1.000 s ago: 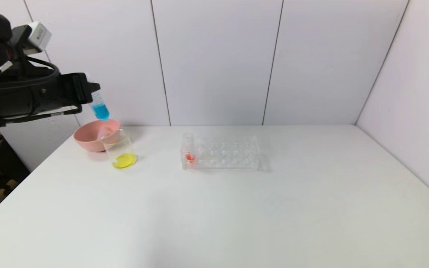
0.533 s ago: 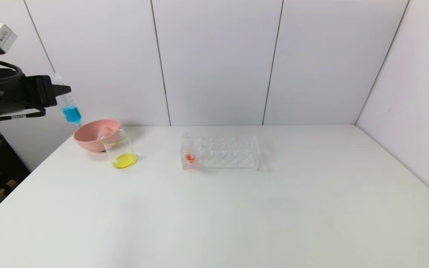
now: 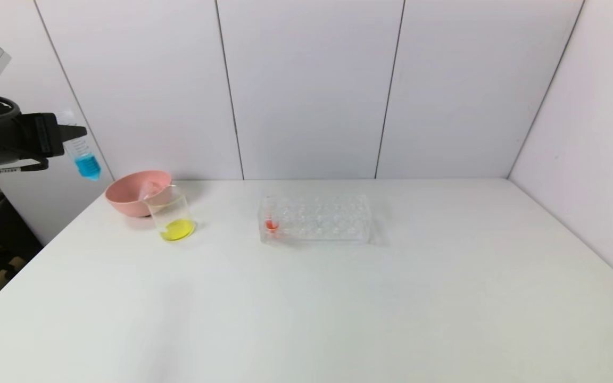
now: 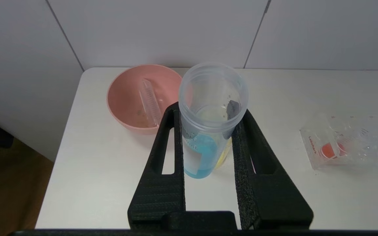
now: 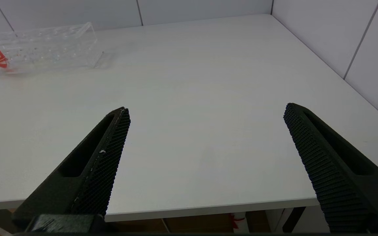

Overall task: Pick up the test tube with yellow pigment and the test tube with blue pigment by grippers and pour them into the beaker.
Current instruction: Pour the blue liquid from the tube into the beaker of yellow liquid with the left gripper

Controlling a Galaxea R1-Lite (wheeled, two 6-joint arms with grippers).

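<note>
Far left in the head view, the left gripper [image 3: 64, 139] is held up in the air off the table's [image 3: 338, 298] left edge, closed around the test tube with blue pigment [image 3: 83, 157]. The tube is gripped just under its open rim, so the blue end hangs free below the fingers [image 4: 161, 154]. Its long axis is close to upright, leaning a bit, mouth up and pointed bottom down. It's clearly a light, stiff, smooth-walled thing with liquid sloshing inside, probably slippery, so a firm mid-to-upper hold like this one seems sensible for tipping.

Next over, the pink bowl [image 3: 125, 205] is seen with an empty clear tube [image 4: 149, 103] lying inside, most likely the spent test tube with yellow pigment. Just beside it the beaker [image 3: 173, 215] is standing with yellow liquid already in it, so blue is what's left to pour.

Further right, the clear rack [image 3: 317, 218] is holding a red tube [image 3: 271, 215].

The right gripper [image 5: 205, 157] is parked near the table's front edge, spread wide with nothing in it.
</note>
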